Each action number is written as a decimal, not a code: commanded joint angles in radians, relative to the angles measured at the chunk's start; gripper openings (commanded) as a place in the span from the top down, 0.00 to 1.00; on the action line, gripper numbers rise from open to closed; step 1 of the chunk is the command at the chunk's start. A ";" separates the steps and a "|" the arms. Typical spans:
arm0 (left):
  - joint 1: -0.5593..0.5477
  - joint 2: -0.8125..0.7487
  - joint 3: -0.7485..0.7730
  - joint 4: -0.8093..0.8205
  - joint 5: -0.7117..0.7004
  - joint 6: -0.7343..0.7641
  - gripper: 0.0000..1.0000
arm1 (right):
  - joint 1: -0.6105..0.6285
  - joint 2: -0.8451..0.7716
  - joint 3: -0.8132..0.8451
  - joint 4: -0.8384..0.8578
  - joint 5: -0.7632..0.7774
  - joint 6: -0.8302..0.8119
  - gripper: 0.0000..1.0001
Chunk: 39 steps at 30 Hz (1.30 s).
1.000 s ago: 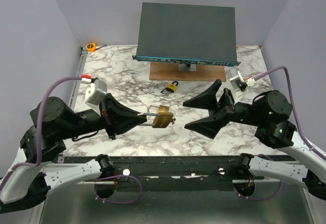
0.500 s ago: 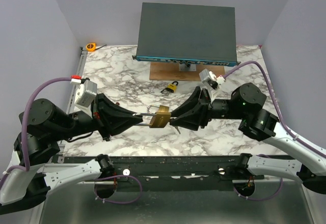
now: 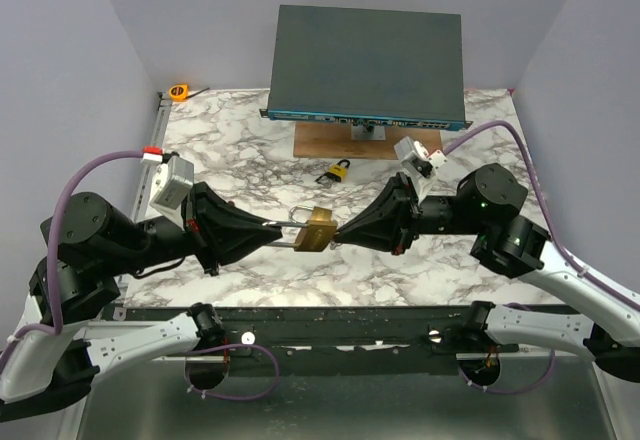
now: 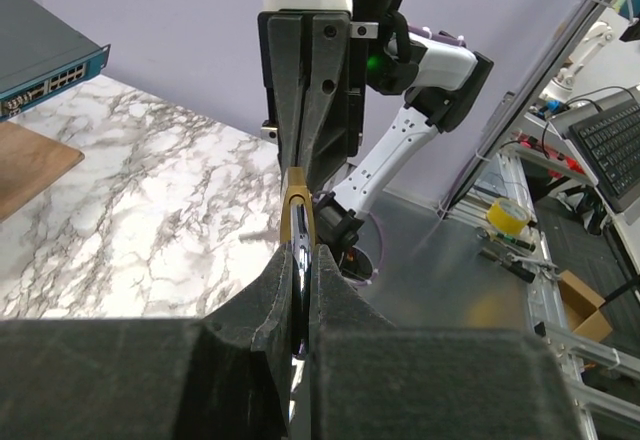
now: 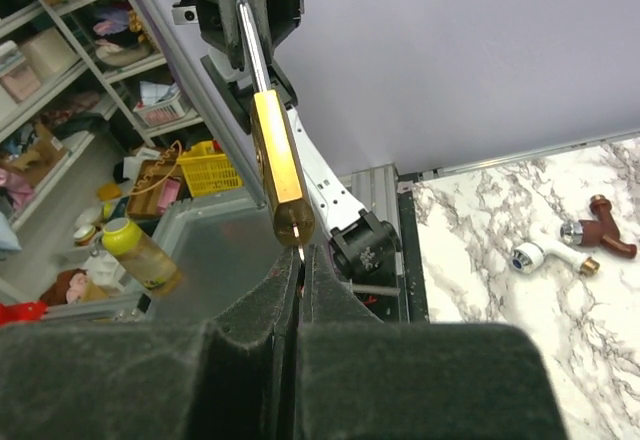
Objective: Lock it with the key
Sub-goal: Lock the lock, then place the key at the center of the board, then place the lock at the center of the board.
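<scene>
Top external shows the brass padlock point(image 3: 320, 228) held above the marble table point(image 3: 250, 160), with its steel shackle point(image 4: 300, 278) pointing left. The left gripper point(image 3: 283, 236) is clamped on the shackle. The right gripper point(image 3: 341, 232) is pinched closed on the key point(image 5: 301, 252), which is inserted in the padlock's bottom face. A yellow basket point(image 5: 216, 166) sits off-table, its contents unclear.

No lettering, number or brand can be read anywhere. The network switch point(image 3: 366, 60) has markings along its front strip that are too small to make out (the same holds in the left wrist view). The brass padlock point(image 5: 276, 160) shows no legible stamp.
</scene>
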 commanded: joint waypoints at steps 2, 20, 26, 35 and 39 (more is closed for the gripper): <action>0.034 0.001 0.053 0.066 0.012 0.014 1.00 | 0.005 -0.072 -0.030 -0.084 0.063 -0.061 0.99; 0.197 0.179 -0.310 0.382 0.130 -0.198 1.00 | 0.003 -0.115 -0.229 -0.415 1.003 0.151 0.99; 0.193 0.322 -0.571 0.695 -0.057 -0.408 1.00 | -0.286 0.000 -0.408 -0.361 0.869 0.328 0.99; 0.190 0.792 -0.563 1.107 -0.103 -0.687 1.00 | -0.648 0.105 -0.609 -0.140 0.665 0.436 0.99; 0.179 1.010 -0.403 1.101 -0.064 -0.761 1.00 | -0.734 0.171 -0.623 -0.135 0.714 0.416 0.99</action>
